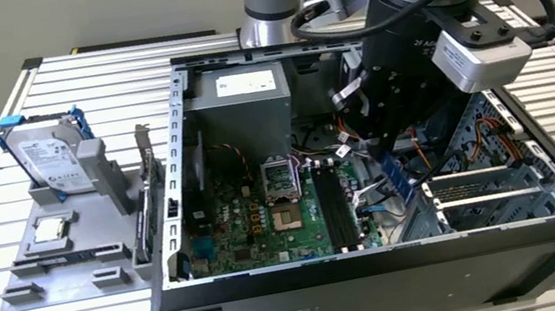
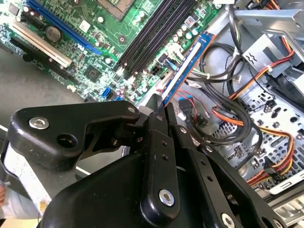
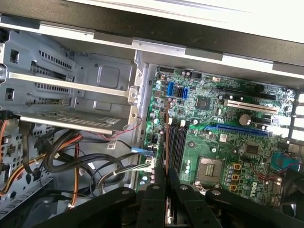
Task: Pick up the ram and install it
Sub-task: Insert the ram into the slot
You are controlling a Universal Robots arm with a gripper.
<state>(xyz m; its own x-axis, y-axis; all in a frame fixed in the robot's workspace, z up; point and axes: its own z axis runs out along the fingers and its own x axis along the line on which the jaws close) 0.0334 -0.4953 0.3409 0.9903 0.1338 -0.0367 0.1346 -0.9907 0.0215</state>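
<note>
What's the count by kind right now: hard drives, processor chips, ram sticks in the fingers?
Hard drive, on the grey tray: 1
Processor chip, on the tray: 1
Ram, gripped in the fingers: 1
Total: 3

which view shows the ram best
The second wrist view: the ram shows its blue face, held in the pincer. The first wrist view shows its thin edge; the exterior view, a blue sliver.

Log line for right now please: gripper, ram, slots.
gripper: shut on slim blue ram stick | where: inside open computer case, alongside black memory slots | install: stick not yet in a slot
</note>
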